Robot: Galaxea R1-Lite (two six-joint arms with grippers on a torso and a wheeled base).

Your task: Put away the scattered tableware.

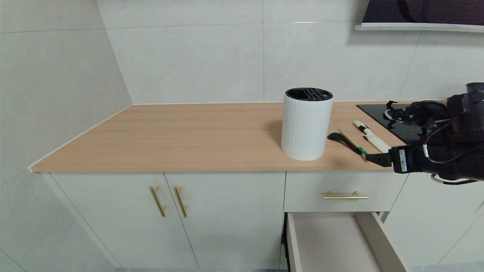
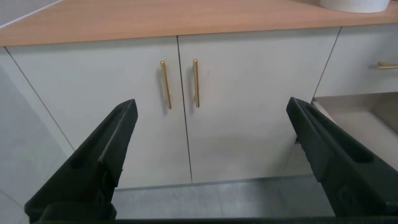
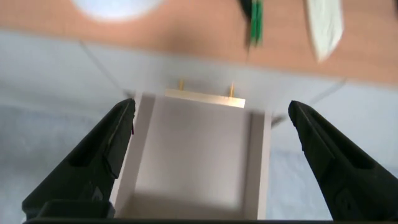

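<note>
1. Left pincer [image 2: 211, 109]: fingers spread wide, nothing between them. It sits low and to the left of the holder [image 1: 307, 128], below worktop [image 1: 170, 136] level, facing the two cabinet doors [image 2: 180, 106] with gold bar handles.

2. Holder: white ribbed cylinder with a black slotted top, standing upright on the worktop near its front edge.

3. Scattered tableware, all lying flat on the worktop just right of the holder:
- Black utensil [image 1: 336, 137]: rounded head nearest the holder, with its handle pointing at the front edge.
- Thin pale stick [image 1: 346, 136]: lies alongside the black utensil, on the side away from the holder.
- White knife [image 1: 372, 138]: farther right of the holder, roughly parallel to the other two, beside the black hob [image 1: 393, 122].

4. Right pincer [image 3: 211, 109]: fingers spread wide, gripping nothing. The right arm [image 1: 435, 155] extends level from the right, with the pincer right of the holder at the worktop's front edge, close to the thin stick's green end and above the open drawer [image 1: 329, 241].
</note>
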